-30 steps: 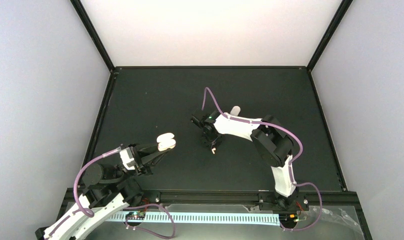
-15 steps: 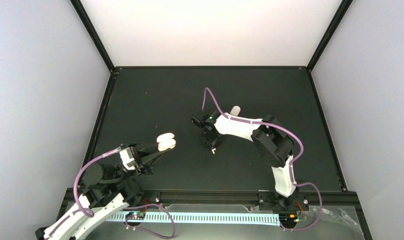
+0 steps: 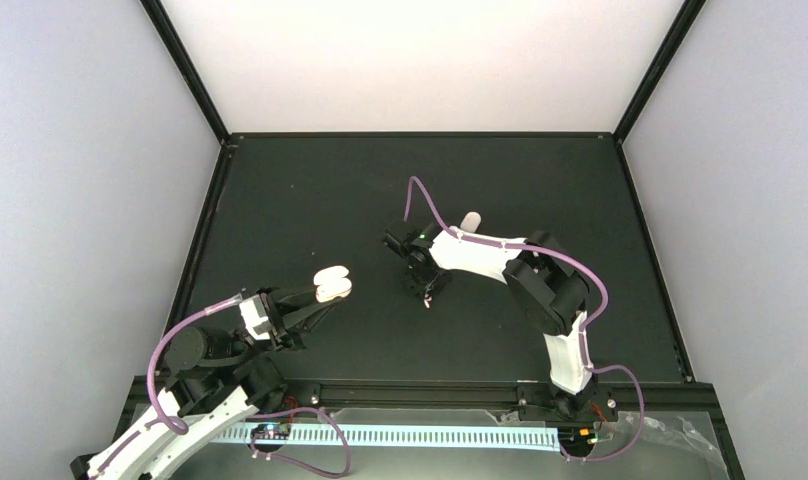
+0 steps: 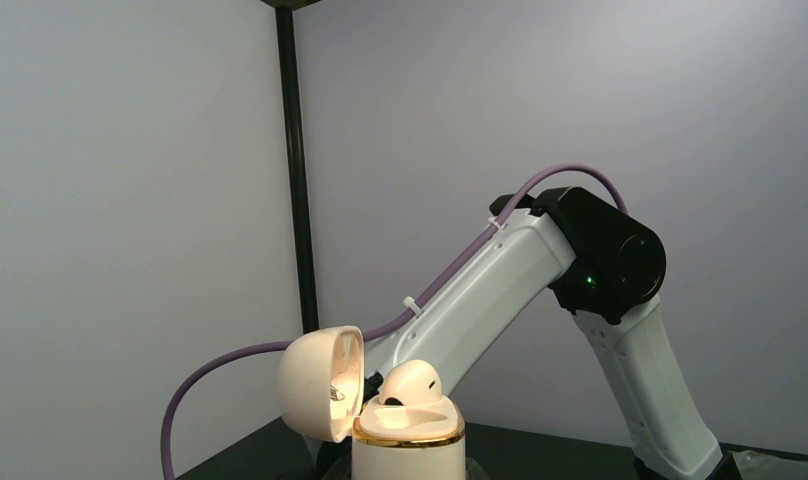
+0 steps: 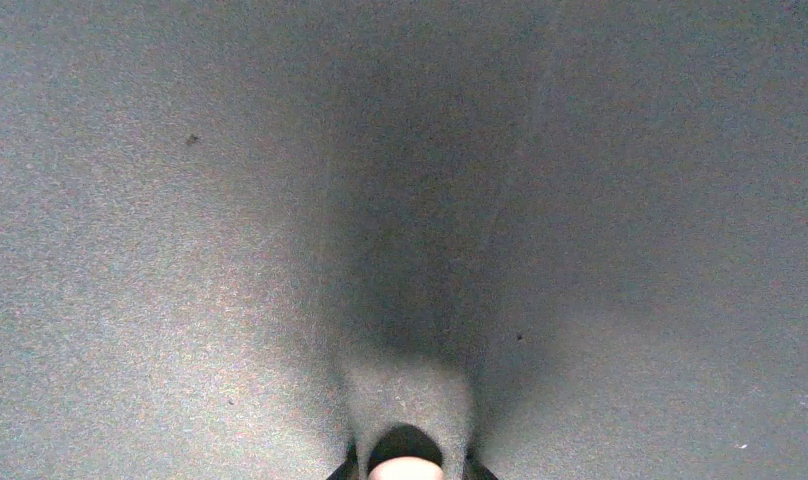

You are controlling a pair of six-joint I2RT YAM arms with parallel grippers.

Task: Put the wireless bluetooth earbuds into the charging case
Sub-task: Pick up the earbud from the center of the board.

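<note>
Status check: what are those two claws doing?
Left claw grips open charging case, one earbud seated. Right claw pinches second earbud over table. Nothing between.

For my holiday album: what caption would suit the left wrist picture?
Open charging case, one earbud seated inside, the right arm rising behind.

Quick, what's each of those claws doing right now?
Left gripper: closed, holding the open case.
Right gripper: closed on a small pale earbud, as far as can be seen.
</note>
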